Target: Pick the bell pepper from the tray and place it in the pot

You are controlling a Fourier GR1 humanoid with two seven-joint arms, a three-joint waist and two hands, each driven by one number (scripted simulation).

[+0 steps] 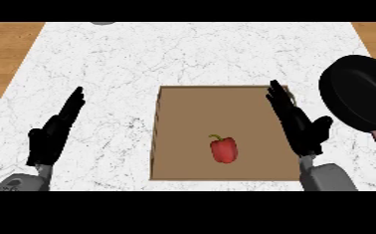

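Note:
A red bell pepper (224,150) with a green stem lies on the brown tray (198,108), in its near half. The black pot (352,97) stands at the right edge of the marble counter, partly cut off by the view. My right hand (297,123) is open with straight fingers, above the tray's right edge, to the right of the pepper and apart from it. My left hand (53,134) is open too, fingers pointing away, resting over the counter left of the tray. Neither hand holds anything.
The white marble counter (183,54) stretches behind and left of the tray. Wooden surfaces (16,44) show at the far left and far right corners. A small grey object (103,23) peeks in at the counter's back edge.

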